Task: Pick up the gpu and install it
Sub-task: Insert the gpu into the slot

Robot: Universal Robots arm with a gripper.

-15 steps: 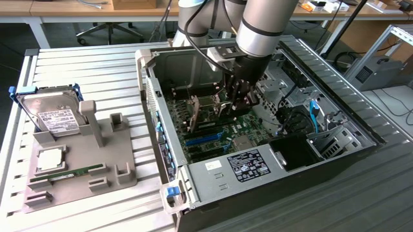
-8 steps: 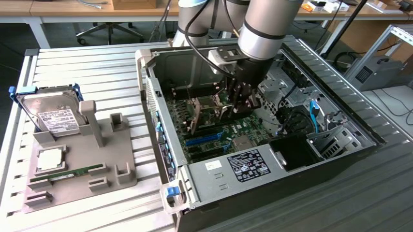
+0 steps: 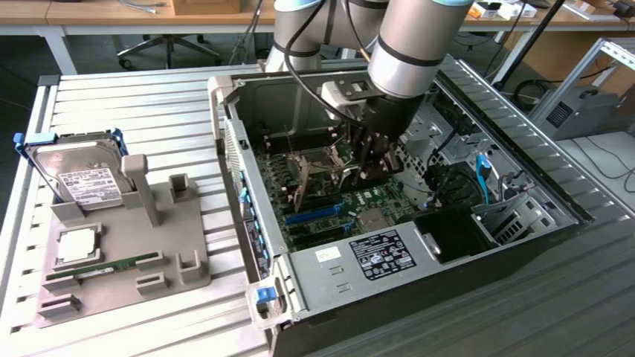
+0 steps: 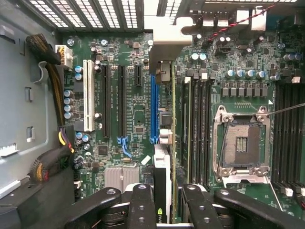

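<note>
inside the open case (image 3: 297, 89) on the bench (image 3: 119, 97), our pincer (image 3: 375, 162) pinches the gpu (image 4: 163, 176); light, stiff, fragile, we'd hold its edges.

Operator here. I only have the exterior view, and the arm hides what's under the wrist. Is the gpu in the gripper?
Observer: Yes. In the wrist view the gripper is clamped on the gpu, which is held edge-on between its fingers.
Operator: Where is it over the board?
Observer: It runs parallel to the long blue slot, close beside it, with its metal bracket toward the vented wall. I cannot tell whether it is seated.
Operator: Is the CPU socket populated?
Observer: No. The CPU socket has no chip in it.
</note>
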